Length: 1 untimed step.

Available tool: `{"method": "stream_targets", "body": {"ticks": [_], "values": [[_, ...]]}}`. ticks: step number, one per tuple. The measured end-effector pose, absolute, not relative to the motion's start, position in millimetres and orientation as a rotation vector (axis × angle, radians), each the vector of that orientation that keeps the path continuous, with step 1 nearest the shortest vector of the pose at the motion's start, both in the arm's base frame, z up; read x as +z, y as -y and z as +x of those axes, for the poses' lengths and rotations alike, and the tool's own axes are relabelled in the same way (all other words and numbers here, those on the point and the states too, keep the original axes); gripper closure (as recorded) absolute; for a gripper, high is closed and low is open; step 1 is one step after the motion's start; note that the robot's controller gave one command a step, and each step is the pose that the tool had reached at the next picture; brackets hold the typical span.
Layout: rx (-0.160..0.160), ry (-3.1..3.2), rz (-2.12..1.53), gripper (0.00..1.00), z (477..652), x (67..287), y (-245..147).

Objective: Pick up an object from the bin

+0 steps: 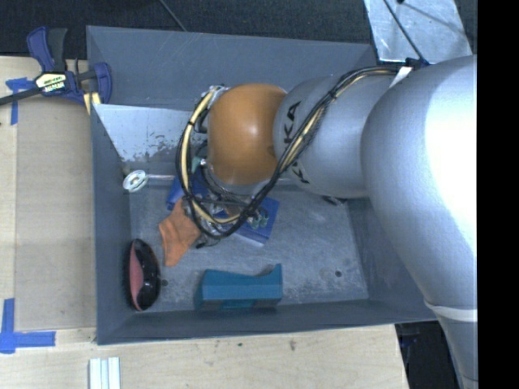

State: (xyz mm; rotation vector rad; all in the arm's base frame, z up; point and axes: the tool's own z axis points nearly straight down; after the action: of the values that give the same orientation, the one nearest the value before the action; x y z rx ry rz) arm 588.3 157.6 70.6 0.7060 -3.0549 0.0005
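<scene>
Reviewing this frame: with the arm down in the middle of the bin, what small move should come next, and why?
Probably a short straight lift: the gripper sits low between the crumpled orange piece and a flat blue item, its wrist hiding any catch; lifting would reveal it.

The bin (243, 63) is seen from above by one camera, tilted a little to one side. It is viewed from near, so the whole bin is framed with a narrow margin. The gripper (204, 217) is placed near the frame's middle, and the arm (405, 136) is seen entering from the right of it.
</scene>
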Motion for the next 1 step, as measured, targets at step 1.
{"method": "stream_targets", "body": {"ticks": [1], "values": [[0.000,3.055,0.706,1.00,587.6,72.5,-157.5]]}}
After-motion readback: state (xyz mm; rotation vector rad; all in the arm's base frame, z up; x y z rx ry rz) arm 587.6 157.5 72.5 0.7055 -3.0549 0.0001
